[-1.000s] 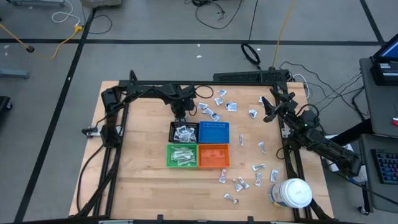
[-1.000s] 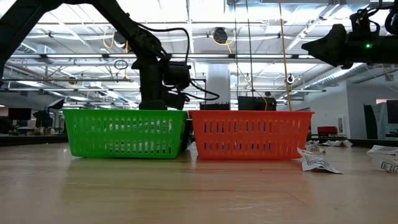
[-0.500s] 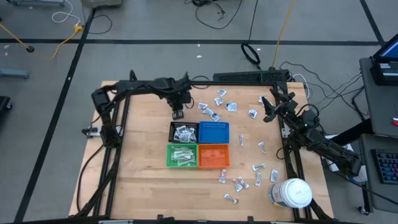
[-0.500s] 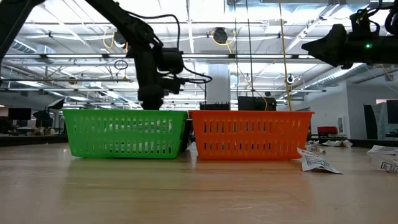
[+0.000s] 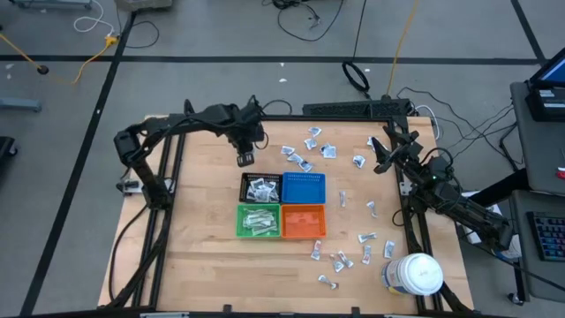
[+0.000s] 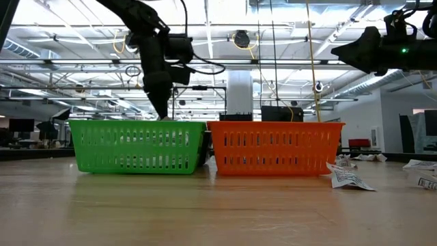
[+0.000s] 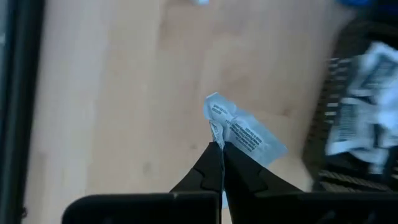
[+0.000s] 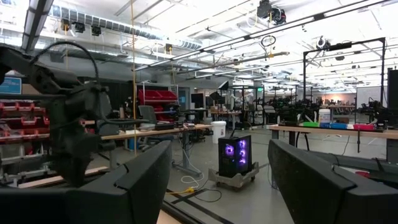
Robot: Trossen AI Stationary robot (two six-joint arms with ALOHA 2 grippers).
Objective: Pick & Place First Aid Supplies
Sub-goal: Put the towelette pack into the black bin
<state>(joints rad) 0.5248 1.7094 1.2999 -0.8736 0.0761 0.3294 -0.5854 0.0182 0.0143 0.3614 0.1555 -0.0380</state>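
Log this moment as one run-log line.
left gripper: shut on packet, beside black bin | right gripper: open, waiting at table's right edge

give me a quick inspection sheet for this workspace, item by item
surface: wooden table, bare wood around the bins.
job's things: packets scattered on the table's far and right parts; more lie in the black bin and green bin; one packet pinched in the left gripper.
clutter: large white jar at the near right corner; blue bin and orange bin show no packets.
grippers: left gripper shut on the packet, raised beyond the black bin; right gripper open, raised at the table's right edge.
cables: several on the floor beyond the table.
surroundings: open workshop with benches and shelving; no person seen.
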